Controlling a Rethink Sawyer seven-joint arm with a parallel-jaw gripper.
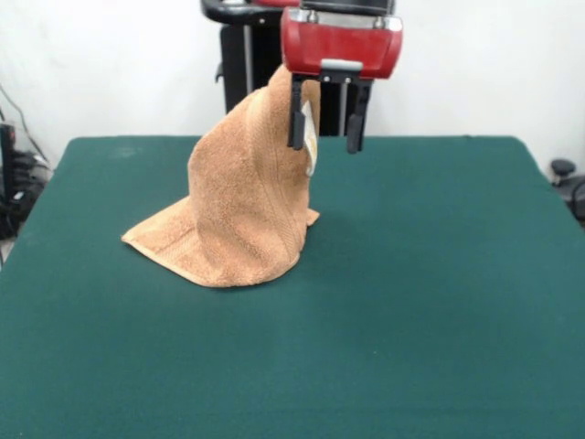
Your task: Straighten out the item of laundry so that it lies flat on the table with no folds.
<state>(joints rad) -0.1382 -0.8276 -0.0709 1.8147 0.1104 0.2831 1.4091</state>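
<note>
The claw (328, 128) hangs spread above the green counter (439, 274), the orange towel (242, 210) standing up behind one finger and trailing down beside and below it; the cloth could slide down and settle crumpled, since nothing pinches it.

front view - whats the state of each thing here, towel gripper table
towel: lifted by its top into a tall drape, folded, lower edge resting on the table, white label showing near the top
gripper: above the table, fingers apart, towel behind one finger; whether it pinches the cloth cannot be told
table: green surface, towel's lower part lying on it
</note>
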